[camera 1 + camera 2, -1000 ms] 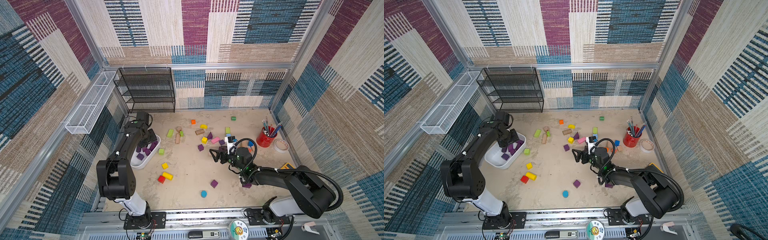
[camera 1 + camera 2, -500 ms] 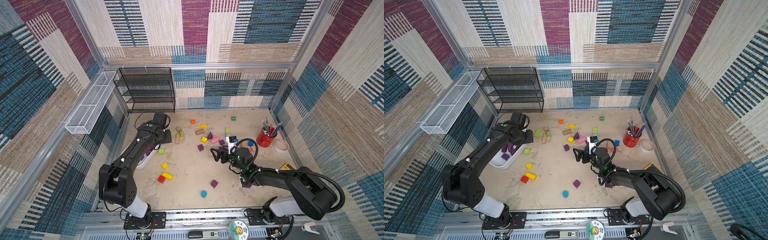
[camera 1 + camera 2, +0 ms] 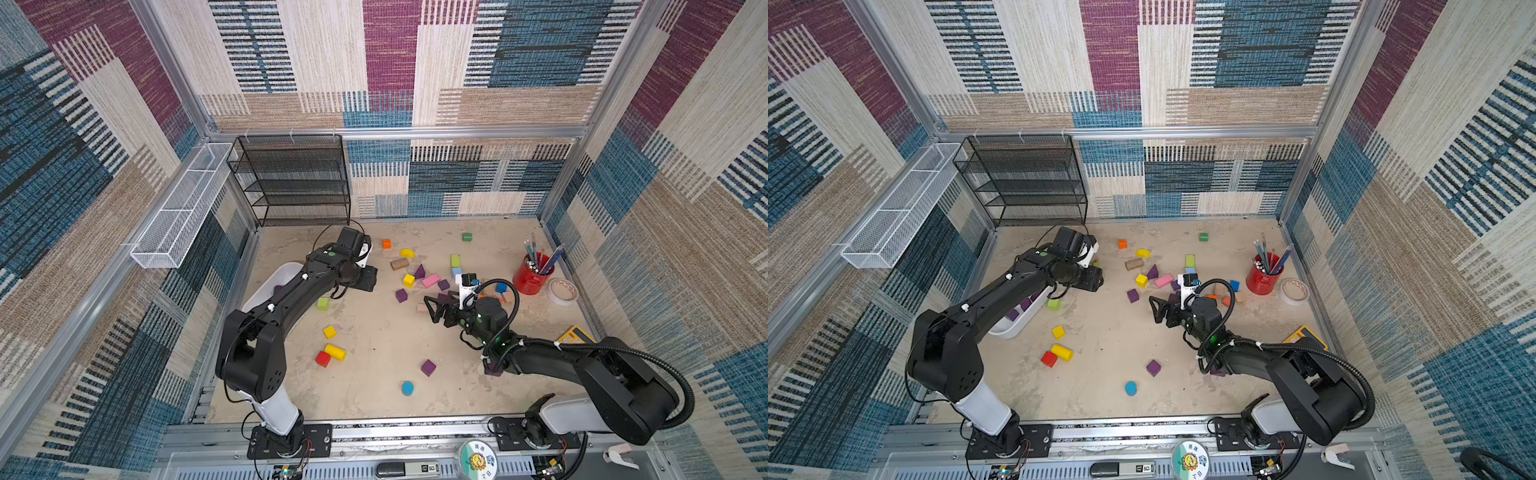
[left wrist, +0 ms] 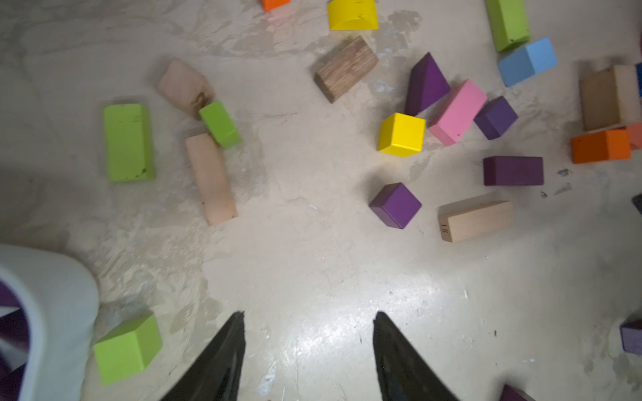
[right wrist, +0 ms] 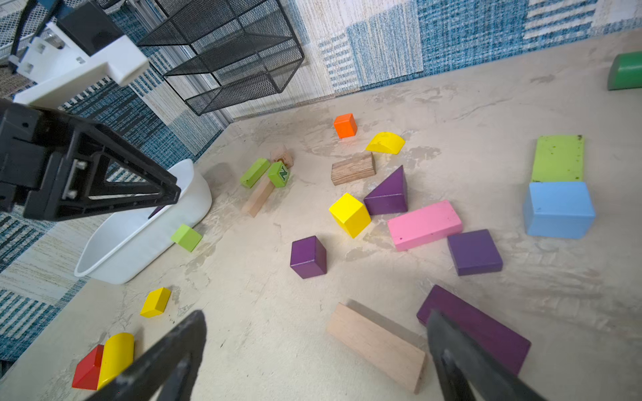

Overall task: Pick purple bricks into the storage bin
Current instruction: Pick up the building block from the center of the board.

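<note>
Left wrist view: left claw (image 4: 309, 317) released, empty, near storage bin (image 4: 59, 298); right claw (image 5: 316, 317) spread wide, empty.

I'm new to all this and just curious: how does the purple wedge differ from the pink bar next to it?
Colour: the wedge is dark purple, the bar pink. Shape: the wedge is triangular and comes to a point; the bar is a plain oblong. Size: the bar looks longer than the wedge. Shared: both are painted blocks, side by side near the yellow cube, outside the bin.
</note>
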`<act>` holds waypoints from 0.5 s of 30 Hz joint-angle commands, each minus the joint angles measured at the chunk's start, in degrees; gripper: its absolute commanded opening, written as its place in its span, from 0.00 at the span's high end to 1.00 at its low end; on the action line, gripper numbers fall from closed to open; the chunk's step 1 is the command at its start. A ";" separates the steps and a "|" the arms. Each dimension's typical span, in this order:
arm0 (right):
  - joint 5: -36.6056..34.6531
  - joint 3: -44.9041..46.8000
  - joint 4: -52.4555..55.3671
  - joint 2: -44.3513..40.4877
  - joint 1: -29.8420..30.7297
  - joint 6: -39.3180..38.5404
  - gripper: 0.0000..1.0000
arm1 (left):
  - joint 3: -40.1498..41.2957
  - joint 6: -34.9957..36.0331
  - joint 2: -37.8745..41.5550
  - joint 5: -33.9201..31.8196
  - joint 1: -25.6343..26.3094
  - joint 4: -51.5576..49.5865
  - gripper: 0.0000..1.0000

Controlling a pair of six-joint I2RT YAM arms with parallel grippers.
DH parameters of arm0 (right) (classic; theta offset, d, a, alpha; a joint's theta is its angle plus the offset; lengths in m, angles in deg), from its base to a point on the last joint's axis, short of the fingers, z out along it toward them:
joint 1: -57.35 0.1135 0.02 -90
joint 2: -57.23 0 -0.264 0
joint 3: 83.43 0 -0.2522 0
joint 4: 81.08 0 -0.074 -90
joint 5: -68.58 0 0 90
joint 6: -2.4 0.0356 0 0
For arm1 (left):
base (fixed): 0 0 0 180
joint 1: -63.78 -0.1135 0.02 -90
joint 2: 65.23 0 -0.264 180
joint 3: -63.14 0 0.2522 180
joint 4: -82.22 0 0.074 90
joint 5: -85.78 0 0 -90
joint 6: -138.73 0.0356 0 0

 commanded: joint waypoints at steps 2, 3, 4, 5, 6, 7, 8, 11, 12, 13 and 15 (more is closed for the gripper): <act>-1.56 0.40 -1.44 -0.63 0.06 0.66 0.01 | -1.65 8.31 -2.81 3.73 1.91 3.40 0.39; -1.58 0.40 -1.45 -0.62 0.05 0.70 0.01 | -2.11 9.08 -3.72 4.36 2.19 3.82 0.39; -1.59 0.49 -1.53 -0.57 0.05 0.66 0.00 | -2.55 9.66 -4.46 5.02 2.46 4.19 0.39; -1.56 0.42 -1.50 -0.55 0.05 0.74 0.01 | -3.07 10.32 -5.38 5.49 2.68 4.41 0.39; -1.50 0.40 -1.46 -0.40 -0.02 0.75 0.01 | -3.77 11.01 -6.51 5.83 2.94 4.52 0.39; -1.32 0.32 -1.44 -0.32 -0.04 0.83 0.00 | -4.34 11.71 -7.45 6.14 3.12 4.52 0.40; -1.00 0.23 -1.40 -0.17 -0.12 0.92 0.01 | -4.96 12.60 -8.47 6.54 3.30 4.59 0.40; -0.06 -0.04 -1.14 0.27 -0.56 1.31 0.00 | -5.78 15.05 -10.72 7.55 3.74 5.77 0.40; 0.26 -0.12 -1.03 0.36 -0.72 1.44 0.01 | -6.01 15.58 -11.34 7.89 3.83 6.24 0.41; 0.52 -0.28 -0.91 0.49 -0.89 1.53 0.01 | -6.14 15.98 -11.84 8.41 3.84 6.66 0.41; 1.54 -0.32 -0.94 0.75 -1.39 1.92 0.01 | -5.98 17.31 -12.52 9.74 4.01 8.28 0.41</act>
